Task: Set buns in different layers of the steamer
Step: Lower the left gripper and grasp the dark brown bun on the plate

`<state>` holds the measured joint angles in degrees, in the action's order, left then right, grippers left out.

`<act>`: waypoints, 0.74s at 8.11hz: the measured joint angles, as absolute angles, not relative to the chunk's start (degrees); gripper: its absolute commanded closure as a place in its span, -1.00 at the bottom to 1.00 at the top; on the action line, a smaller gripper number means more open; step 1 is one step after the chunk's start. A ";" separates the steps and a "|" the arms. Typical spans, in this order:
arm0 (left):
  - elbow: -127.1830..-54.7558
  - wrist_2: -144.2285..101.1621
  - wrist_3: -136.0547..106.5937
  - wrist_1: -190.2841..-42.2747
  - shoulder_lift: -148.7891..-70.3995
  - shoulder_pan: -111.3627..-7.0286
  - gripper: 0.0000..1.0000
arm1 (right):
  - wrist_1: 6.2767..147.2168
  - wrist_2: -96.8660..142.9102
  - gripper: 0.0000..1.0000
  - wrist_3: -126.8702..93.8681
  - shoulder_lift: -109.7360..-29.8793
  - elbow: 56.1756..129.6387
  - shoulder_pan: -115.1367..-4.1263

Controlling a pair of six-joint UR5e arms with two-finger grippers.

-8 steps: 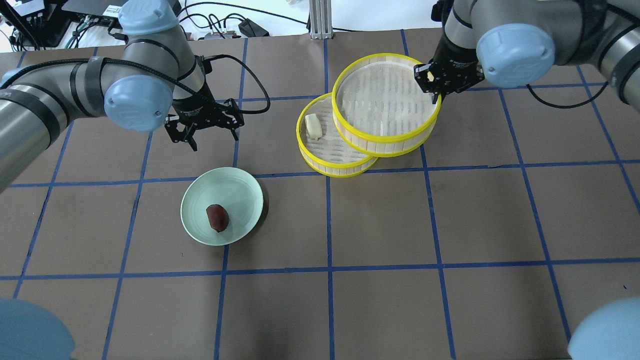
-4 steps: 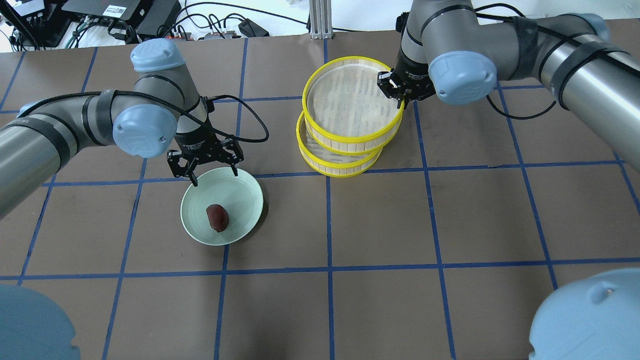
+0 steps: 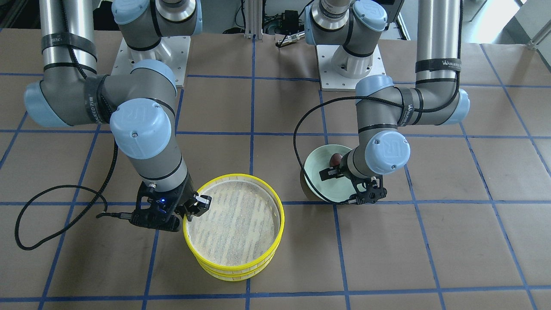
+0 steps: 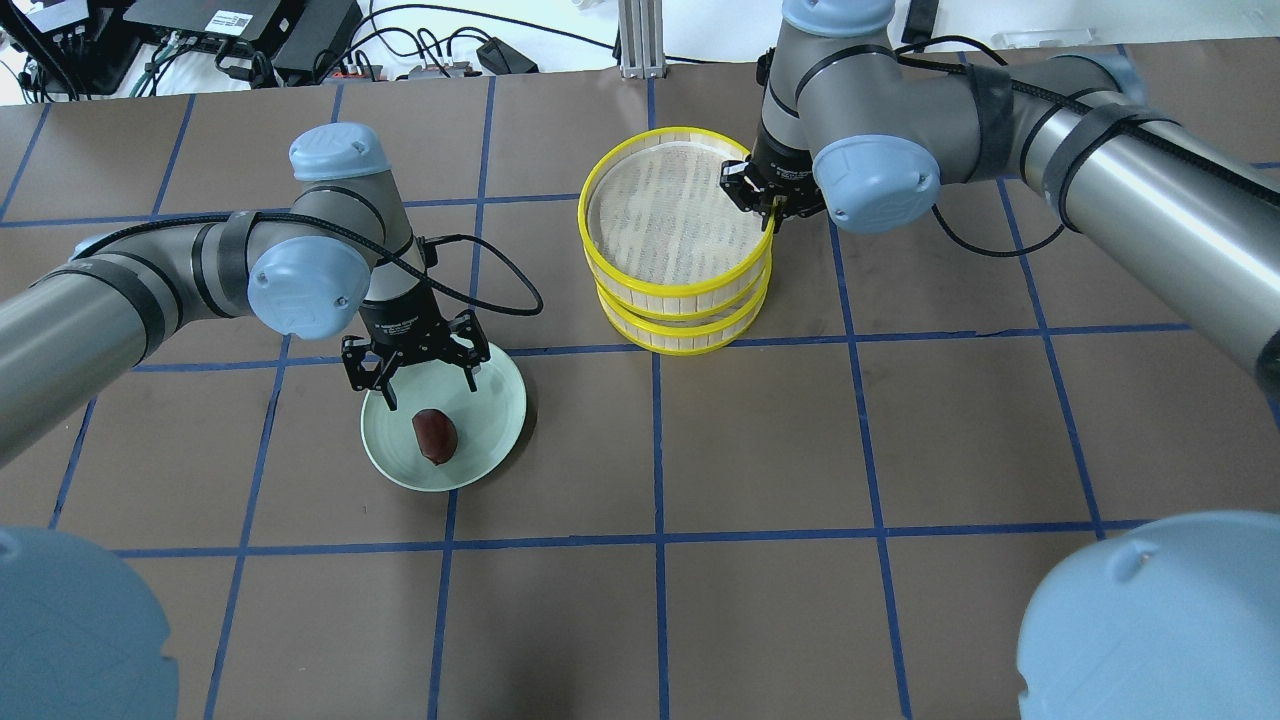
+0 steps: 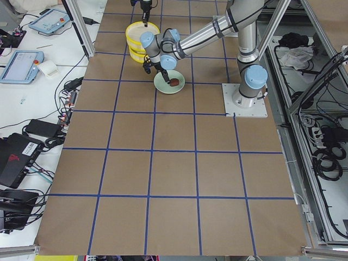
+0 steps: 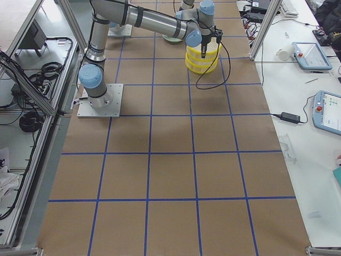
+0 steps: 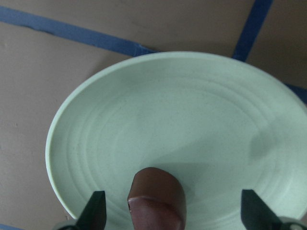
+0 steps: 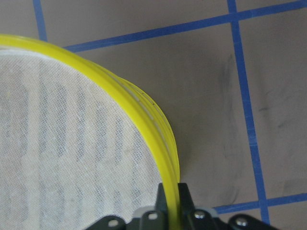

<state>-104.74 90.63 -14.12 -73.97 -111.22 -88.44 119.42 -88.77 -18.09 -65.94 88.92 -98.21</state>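
You're on the pick of the brown bun (image 4: 435,436): your left end effector (image 4: 430,395) hangs wide open with it just below, between the fingers (image 7: 96,213), so descend and close gently, while your right end effector (image 4: 757,203) grips the top tray (image 4: 680,291)'s rim.

Lower steamer layer (image 4: 690,332) mostly covered by upper layer (image 4: 670,215), brown bun (image 7: 156,201) cropped in wrist view
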 measured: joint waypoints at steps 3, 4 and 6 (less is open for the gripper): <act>-105.24 90.70 -14.45 -74.04 -112.75 -88.49 -1.00 | 120.08 -88.74 1.00 -18.06 -65.13 89.30 -98.34; -105.70 90.70 -14.52 -74.03 -112.91 -88.50 -1.00 | 120.34 -88.72 1.00 -17.78 -64.82 89.34 -98.35; -106.47 90.70 -14.58 -74.01 -112.97 -88.62 0.07 | 121.20 -88.69 1.00 -17.00 -64.18 89.43 -98.35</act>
